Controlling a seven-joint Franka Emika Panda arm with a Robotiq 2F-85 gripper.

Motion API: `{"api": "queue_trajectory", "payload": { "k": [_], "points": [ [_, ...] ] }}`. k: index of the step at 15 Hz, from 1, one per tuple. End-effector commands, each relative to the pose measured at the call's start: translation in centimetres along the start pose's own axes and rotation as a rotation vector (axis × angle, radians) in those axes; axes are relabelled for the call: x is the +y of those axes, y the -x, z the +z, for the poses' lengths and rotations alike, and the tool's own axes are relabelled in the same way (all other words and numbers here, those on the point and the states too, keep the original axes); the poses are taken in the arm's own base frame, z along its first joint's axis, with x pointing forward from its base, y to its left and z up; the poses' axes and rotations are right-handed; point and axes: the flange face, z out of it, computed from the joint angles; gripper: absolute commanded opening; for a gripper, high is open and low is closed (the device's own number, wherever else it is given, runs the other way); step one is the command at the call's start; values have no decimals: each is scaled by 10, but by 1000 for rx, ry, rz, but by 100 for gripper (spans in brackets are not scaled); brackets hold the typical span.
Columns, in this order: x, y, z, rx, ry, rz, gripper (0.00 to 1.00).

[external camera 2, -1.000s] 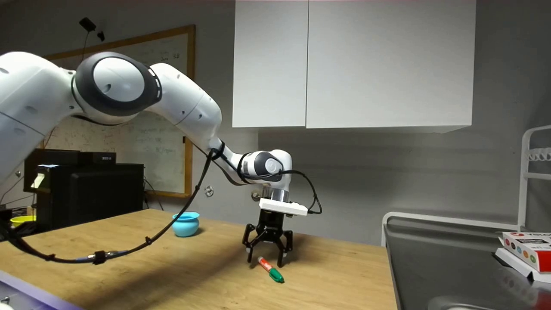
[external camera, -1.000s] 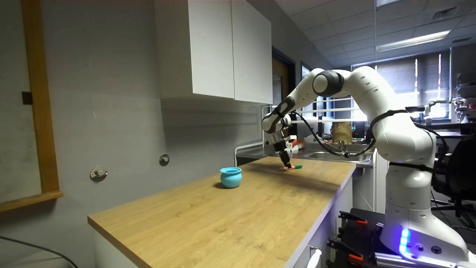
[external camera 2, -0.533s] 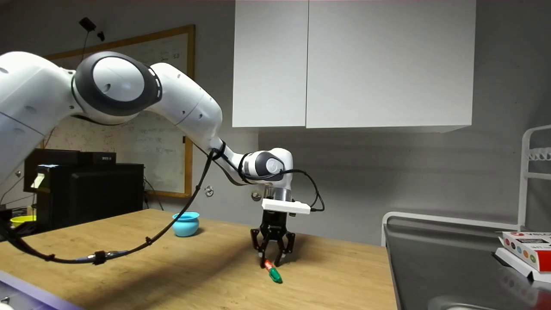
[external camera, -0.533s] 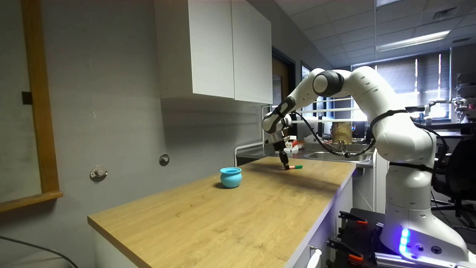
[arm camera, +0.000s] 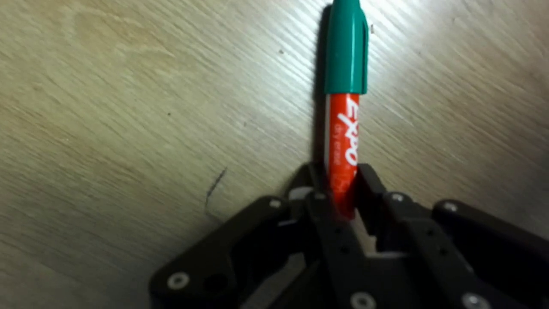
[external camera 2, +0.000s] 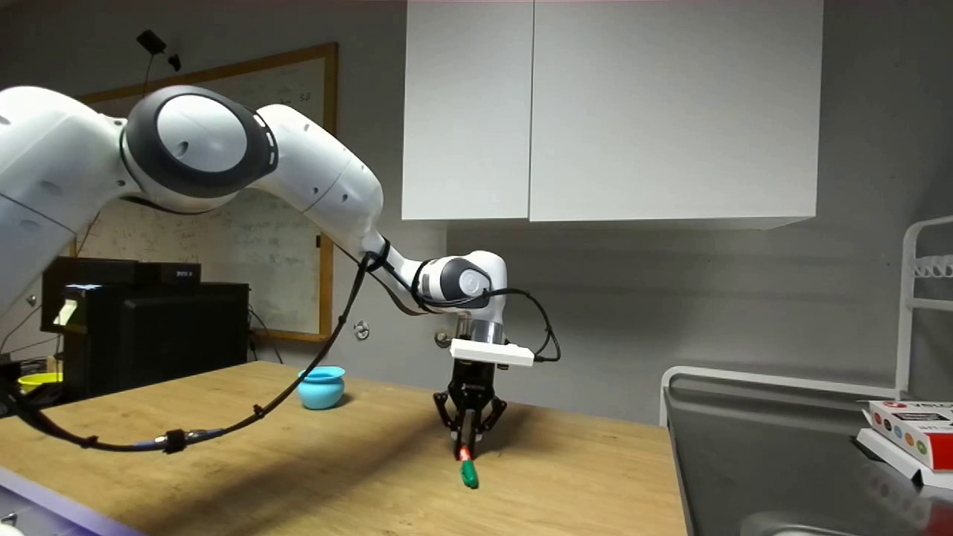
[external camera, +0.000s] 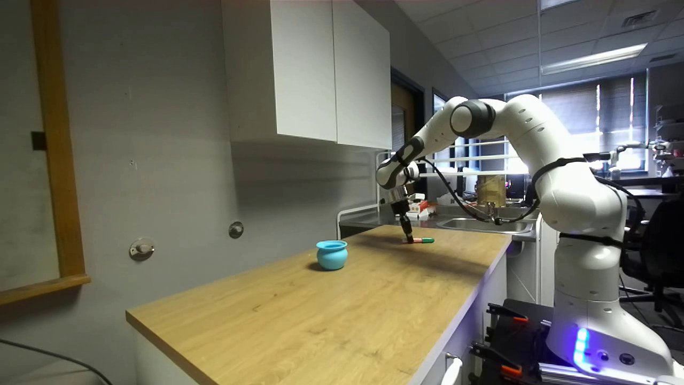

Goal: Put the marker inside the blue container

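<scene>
The marker [arm camera: 344, 124], red with a green cap, lies on the wooden countertop in all the current views. My gripper [arm camera: 342, 182] points down at the counter, its black fingers [arm camera: 371, 189] closed on the red barrel. The green cap sticks out in front of the fingers, while the barrel's rear end is partly hidden by them. In both exterior views the blue container [external camera: 332, 255] stands upright on the same counter, well apart from my gripper [external camera 2: 466, 450]. Its inside can only partly be seen from these angles.
The wooden counter [external camera: 299, 315] runs along a grey wall, with a white cabinet [external camera: 307, 69] hanging above. Beyond its far end are a metal sink [external camera: 483, 225] and boxes [external camera 2: 916, 432]. The arm's black cable [external camera 2: 238, 424] droops low over the counter.
The jaws have gone from wide apart to closed on the marker. The marker has swung a little and now lines up with my gripper. The blue container has stayed put.
</scene>
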Motion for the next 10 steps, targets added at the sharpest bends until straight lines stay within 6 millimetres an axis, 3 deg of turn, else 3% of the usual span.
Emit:
{"api": "queue_trajectory", "payload": {
  "k": [1,6,10],
  "points": [
    [-17,-6,-11,61,-16,103,12],
    [-53,-14,-37,141,-15,246,12],
    [-101,-26,-72,284,-13,407,12]
  ]
}}
